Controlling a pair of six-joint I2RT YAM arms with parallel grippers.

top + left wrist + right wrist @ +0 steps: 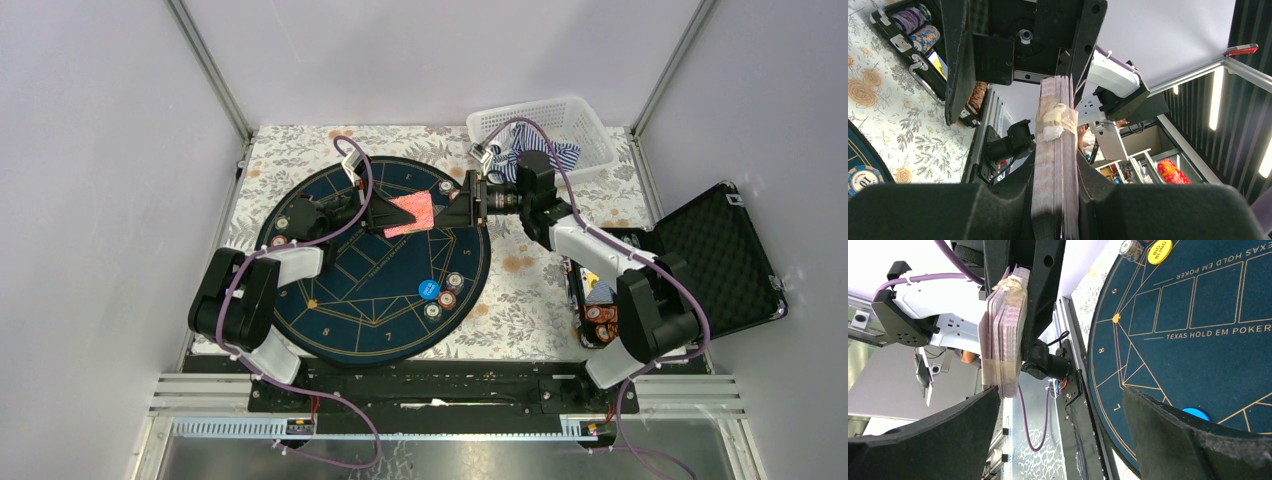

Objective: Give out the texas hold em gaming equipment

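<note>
A taped deck of red-pink-backed cards (412,214) hangs above the navy mat (370,300). My left gripper (385,215) is shut on its left end; in the left wrist view the fingers (1055,170) clamp the deck (1054,115). My right gripper (455,205) is open, its jaws standing wide on either side of the deck's other end without touching it. In the right wrist view the gripper (1060,390) is empty and the deck (1003,340) is just beyond it. Short chip stacks (447,297) and a blue disc (428,289) lie on the mat. A yellow-orange disc (1159,251) lies further along the mat.
A white basket (545,130) with striped cloth stands at the back right. An open black case (700,260) holding more chips (600,320) lies at the right. More chip stacks (280,232) sit at the mat's left rim, and one (445,187) under the right gripper.
</note>
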